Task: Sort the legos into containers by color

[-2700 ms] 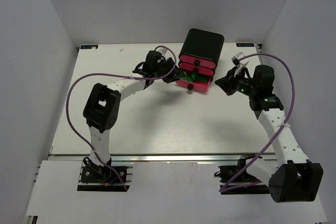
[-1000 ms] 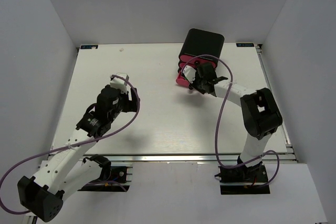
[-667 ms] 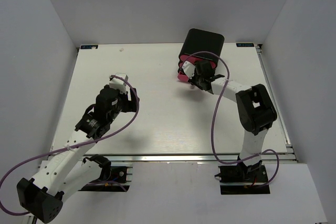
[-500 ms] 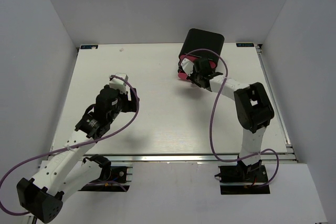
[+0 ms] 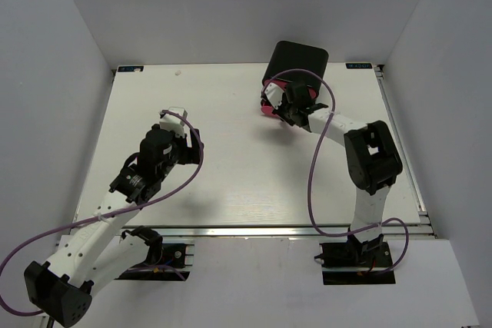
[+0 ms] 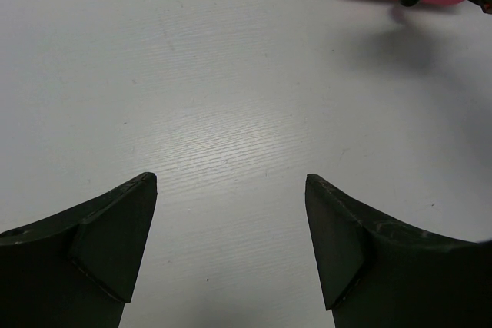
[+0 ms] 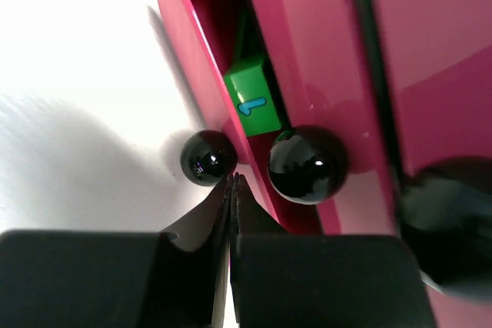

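From above, your right gripper was stretched out to the pink drawers at the foot of the black cabinet, probably to nudge one shut; the arm covered most of the drawer fronts, so you could not tell there how far any stood out; your left gripper hung well apart over the bare table, likely parked out of the way; no loose bricks showed on the table from there. In your left wrist view the fingers were spread wide with nothing between them; the drawer stack sat cut off at the top edge. In your right wrist view the fingers were pressed together on nothing, tips just beside the small black knob of the lowest drawer, which stood slightly ajar; a green brick lay inside, half hidden by the drawer above; that drawer's knob sat close by; whether the tips touched the drawer front was too tight to judge, and the other drawers' contents were hidden.
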You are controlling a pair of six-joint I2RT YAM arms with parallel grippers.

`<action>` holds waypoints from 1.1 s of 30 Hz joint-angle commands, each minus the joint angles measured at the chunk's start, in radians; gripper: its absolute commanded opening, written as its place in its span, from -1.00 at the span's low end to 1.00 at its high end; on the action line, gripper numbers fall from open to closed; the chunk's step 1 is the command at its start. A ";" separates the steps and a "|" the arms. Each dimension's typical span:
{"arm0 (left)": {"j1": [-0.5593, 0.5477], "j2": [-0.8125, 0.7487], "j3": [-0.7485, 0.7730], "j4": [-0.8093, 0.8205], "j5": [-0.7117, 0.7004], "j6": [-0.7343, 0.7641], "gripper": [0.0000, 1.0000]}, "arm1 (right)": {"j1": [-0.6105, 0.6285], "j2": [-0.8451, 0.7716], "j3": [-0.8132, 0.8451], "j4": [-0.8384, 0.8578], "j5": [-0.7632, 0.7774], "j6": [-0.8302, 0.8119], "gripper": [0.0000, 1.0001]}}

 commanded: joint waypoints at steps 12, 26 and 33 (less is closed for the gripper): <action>-0.003 -0.022 0.004 0.004 -0.009 0.008 0.75 | -0.006 -0.059 0.062 0.025 -0.072 -0.069 -0.91; -0.003 -0.022 0.004 0.002 -0.012 0.008 0.75 | -0.020 0.019 0.082 0.036 -0.007 -0.135 -1.00; -0.003 -0.022 0.003 0.004 -0.014 0.008 0.75 | -0.014 0.027 0.050 0.066 -0.001 -0.166 -1.00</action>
